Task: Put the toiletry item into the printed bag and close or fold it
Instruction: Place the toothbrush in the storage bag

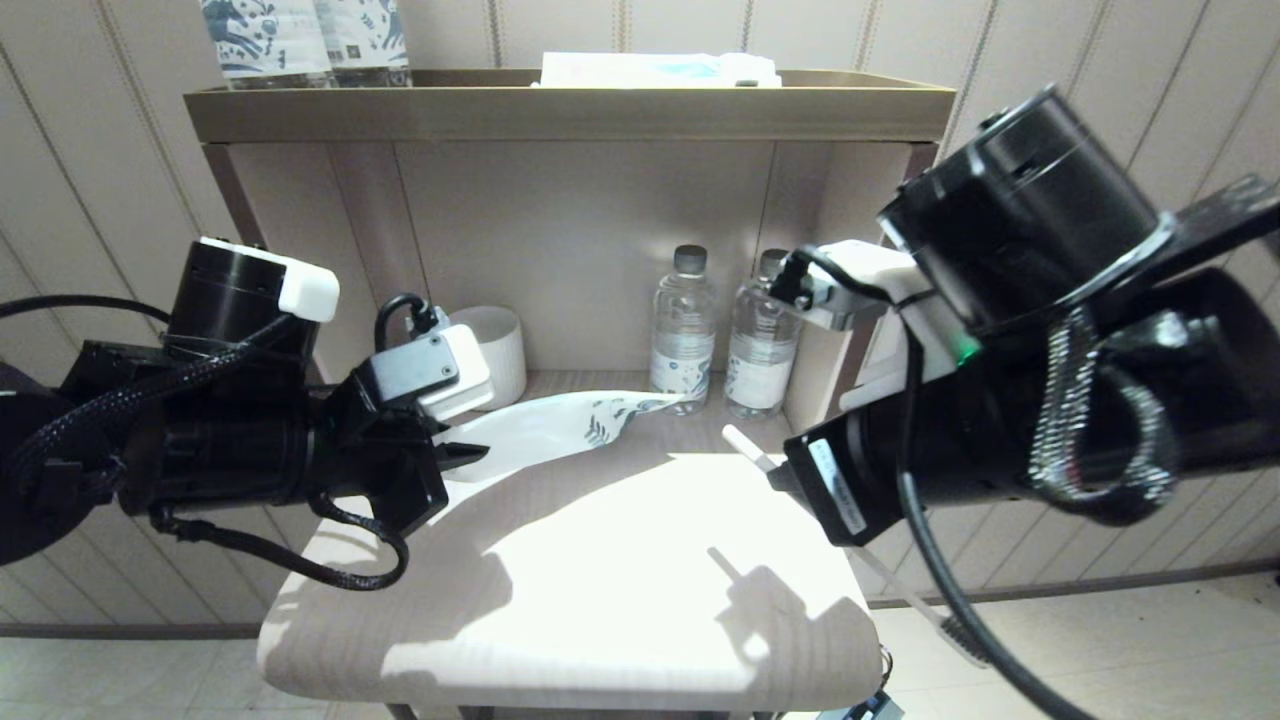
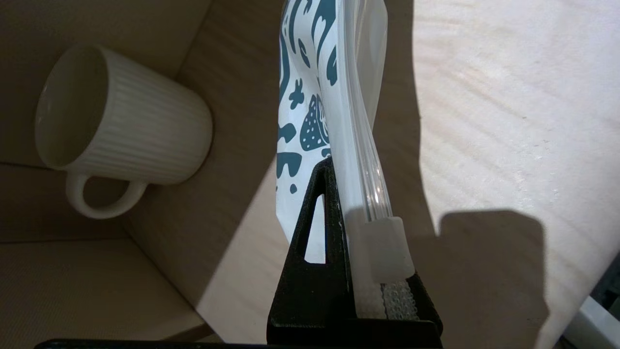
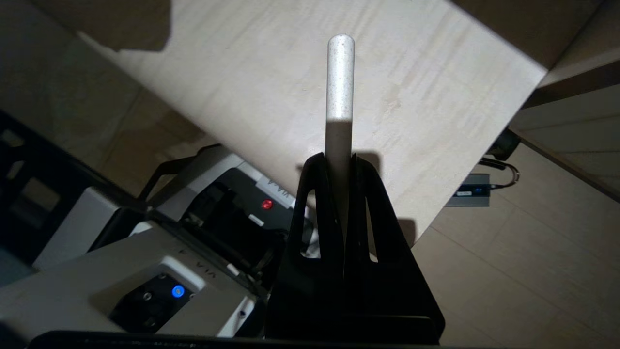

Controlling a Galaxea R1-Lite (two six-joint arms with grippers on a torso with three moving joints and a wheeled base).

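The printed bag [image 1: 560, 428] hangs frosted white above the table, teal leaf prints at its far end near the bottles. My left gripper [image 1: 465, 455] is shut on its zipper end; the left wrist view shows the bag [image 2: 315, 97] edge-on, its slider pinched between the fingers [image 2: 319, 218] of that gripper [image 2: 358, 213]. The toiletry item [image 3: 340, 82], a thin white stick, is clamped in my right gripper [image 3: 341, 160], its blunt end pointing over the table. In the head view the stick's tip [image 1: 742, 444] juts from the right gripper [image 1: 778, 472]; its darker end [image 1: 962, 636] trails below the arm.
A white ribbed mug [image 1: 495, 350] stands in the alcove's back left corner, and two water bottles [image 1: 685, 330] stand at the back right. The alcove walls close in on both sides. Patterned bottles [image 1: 300, 40] stand on the upper shelf [image 1: 570, 100]. The wooden table [image 1: 600, 560] ends just under the right arm.
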